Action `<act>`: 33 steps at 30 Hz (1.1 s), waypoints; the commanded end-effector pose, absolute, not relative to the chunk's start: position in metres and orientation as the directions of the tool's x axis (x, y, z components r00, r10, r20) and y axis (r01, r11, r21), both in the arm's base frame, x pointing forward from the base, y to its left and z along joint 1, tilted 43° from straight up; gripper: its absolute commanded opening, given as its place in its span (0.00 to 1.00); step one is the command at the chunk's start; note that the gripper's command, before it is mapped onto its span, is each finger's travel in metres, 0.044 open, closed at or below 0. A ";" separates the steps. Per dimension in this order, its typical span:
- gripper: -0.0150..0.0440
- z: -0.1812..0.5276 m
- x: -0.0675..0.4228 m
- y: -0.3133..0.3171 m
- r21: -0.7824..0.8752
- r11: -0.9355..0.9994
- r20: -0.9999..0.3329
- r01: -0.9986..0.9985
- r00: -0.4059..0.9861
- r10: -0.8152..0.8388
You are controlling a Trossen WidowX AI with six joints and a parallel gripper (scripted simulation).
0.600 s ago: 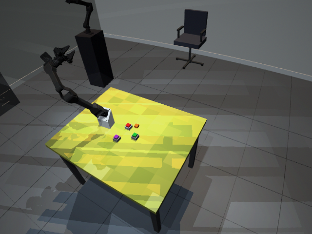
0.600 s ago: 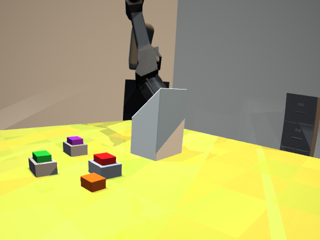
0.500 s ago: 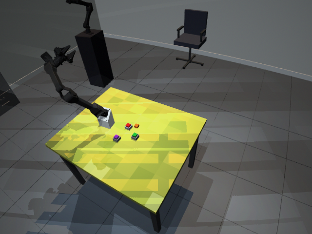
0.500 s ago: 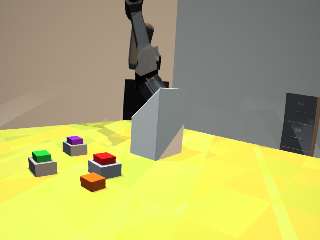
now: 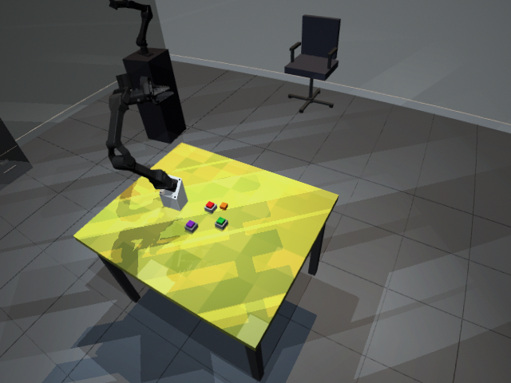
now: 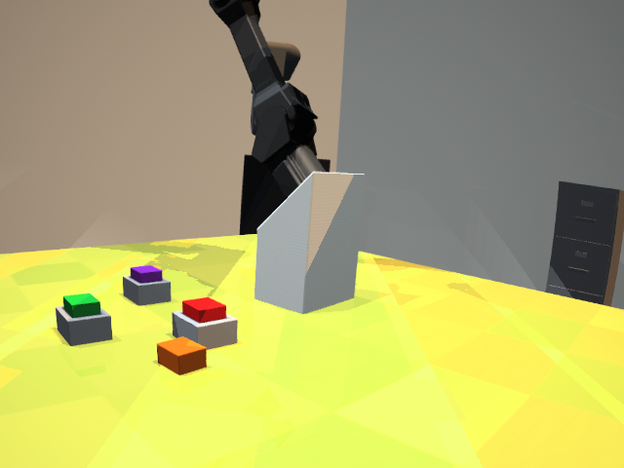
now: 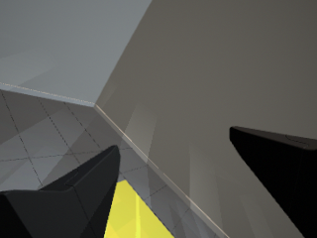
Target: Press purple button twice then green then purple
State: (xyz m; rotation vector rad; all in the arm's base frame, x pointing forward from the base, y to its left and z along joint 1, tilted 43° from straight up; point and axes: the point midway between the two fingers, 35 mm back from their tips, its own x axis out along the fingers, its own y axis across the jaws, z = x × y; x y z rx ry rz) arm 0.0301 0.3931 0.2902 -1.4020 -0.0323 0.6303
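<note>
The purple button sits on a grey base near the middle of the yellow table. The green button stands to its right in the top view. My arm rises from a grey wedge-shaped mount at the table's back left. My gripper is open and empty, held high above and behind the table, far from both buttons. In the wrist view its two dark fingers frame the walls and floor, with a sliver of the table below.
A red button and an orange block lie just behind the green button. A black pedestal with a second arm stands behind the table. A chair and a filing cabinet stand farther off.
</note>
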 end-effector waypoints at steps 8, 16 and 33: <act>0.93 0.237 0.187 0.292 -0.858 0.235 -0.473 -0.457 0.881 -0.015; 0.93 0.196 0.250 0.173 -0.802 0.437 -0.567 -0.407 0.747 -0.346; 0.93 0.107 0.177 -0.067 -0.680 0.726 -0.727 0.101 0.035 -0.686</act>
